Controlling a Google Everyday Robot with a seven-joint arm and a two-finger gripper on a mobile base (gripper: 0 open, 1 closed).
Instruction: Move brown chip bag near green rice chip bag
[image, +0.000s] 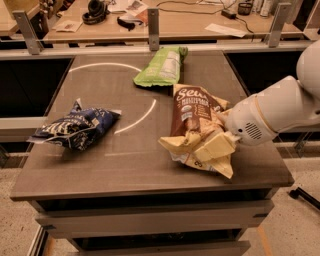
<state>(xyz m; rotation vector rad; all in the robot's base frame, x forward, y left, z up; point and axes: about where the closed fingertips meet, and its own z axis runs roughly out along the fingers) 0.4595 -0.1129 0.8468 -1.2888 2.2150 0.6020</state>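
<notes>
The brown chip bag (192, 112) lies right of the table's middle, dark brown top pointing away, pale cream lower part crumpled toward the front. My gripper (209, 150) reaches in from the right on a white arm and is shut on the bag's bunched cream lower end, low over the table. The green rice chip bag (161, 67) lies flat at the back centre of the table, a short gap beyond the brown bag's top edge.
A dark blue bag with white print (75, 129) lies at the left of the table (125, 170). A white circle line is marked on the tabletop. A rail with metal posts (153, 22) runs behind the table, with a cluttered desk beyond.
</notes>
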